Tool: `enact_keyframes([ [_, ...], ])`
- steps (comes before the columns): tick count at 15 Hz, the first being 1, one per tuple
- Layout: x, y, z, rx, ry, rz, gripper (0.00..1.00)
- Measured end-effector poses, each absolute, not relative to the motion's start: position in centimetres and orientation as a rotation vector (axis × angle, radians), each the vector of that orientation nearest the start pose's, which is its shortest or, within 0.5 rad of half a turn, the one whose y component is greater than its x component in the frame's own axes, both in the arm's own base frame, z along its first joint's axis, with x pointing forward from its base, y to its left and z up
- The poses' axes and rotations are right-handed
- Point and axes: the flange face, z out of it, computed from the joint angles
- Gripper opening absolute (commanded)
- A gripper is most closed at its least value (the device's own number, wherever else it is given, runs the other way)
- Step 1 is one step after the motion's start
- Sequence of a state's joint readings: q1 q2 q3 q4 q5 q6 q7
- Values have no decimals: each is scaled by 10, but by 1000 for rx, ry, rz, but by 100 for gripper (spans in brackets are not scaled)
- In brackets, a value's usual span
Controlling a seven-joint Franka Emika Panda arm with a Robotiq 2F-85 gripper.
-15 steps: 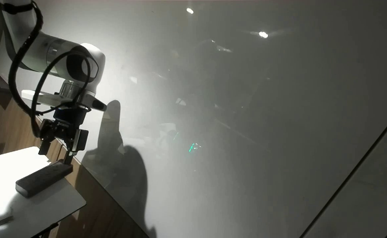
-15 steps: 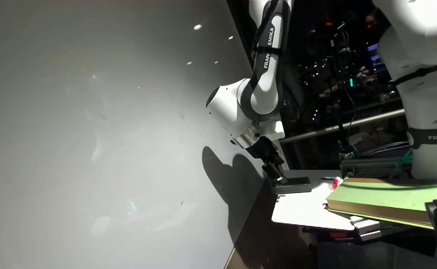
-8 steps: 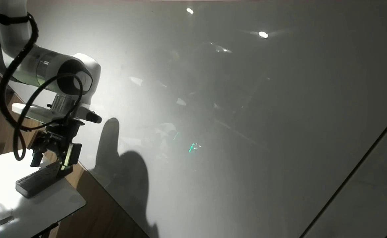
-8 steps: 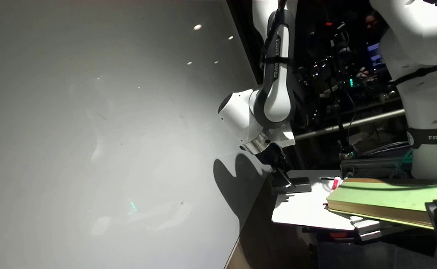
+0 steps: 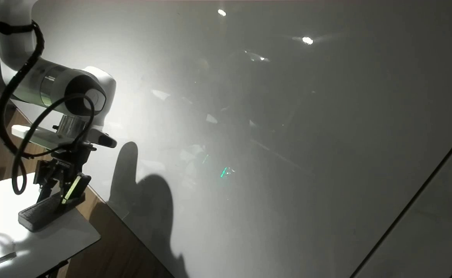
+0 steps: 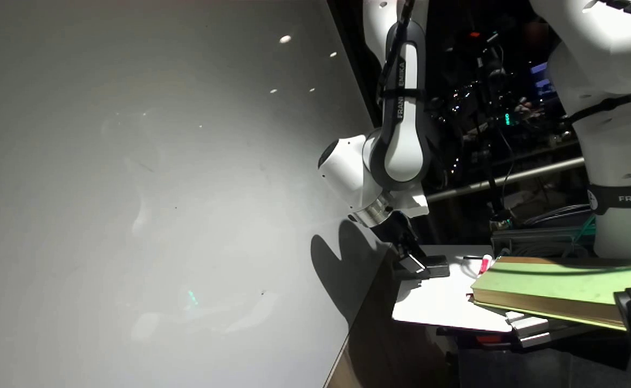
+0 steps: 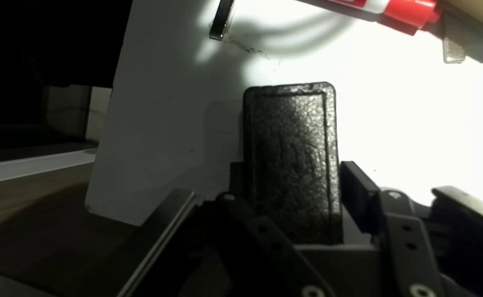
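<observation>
Your gripper (image 7: 297,185) is down around the black block (image 7: 289,128), its fingers (image 7: 359,198) spaced apart with the block between them; in the wrist view they sit at eight and four o'clock from the block's middle. You cannot tell from these views whether they press on its sides or merely stand just beside them. The block lies flat on the white board (image 6: 445,304), its long side running toward twelve in the wrist view. From the block in that same view, you have a red marker (image 7: 402,11) at one o'clock and a small dark bar (image 7: 223,18) at eleven, both well apart from the fingers. In an exterior view, a thick green book (image 6: 555,280) lies at three o'clock from the block. In an exterior view, the pale wall panel (image 5: 288,116) rises at two o'clock from it, carrying a large dark shadow (image 5: 148,204), and a wood-brown surface (image 5: 110,247) shows at four.
</observation>
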State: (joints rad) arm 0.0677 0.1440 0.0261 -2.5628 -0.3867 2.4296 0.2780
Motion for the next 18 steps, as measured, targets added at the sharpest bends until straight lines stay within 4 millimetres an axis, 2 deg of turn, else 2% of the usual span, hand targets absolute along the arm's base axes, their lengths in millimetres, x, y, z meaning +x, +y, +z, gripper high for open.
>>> enact_keyframes([
  [4,417,41,193,-3363,-248,398,30],
  [11,413,58,194,-3356,-248,448,30],
  [18,424,58,203,-3384,-69,396,30],
])
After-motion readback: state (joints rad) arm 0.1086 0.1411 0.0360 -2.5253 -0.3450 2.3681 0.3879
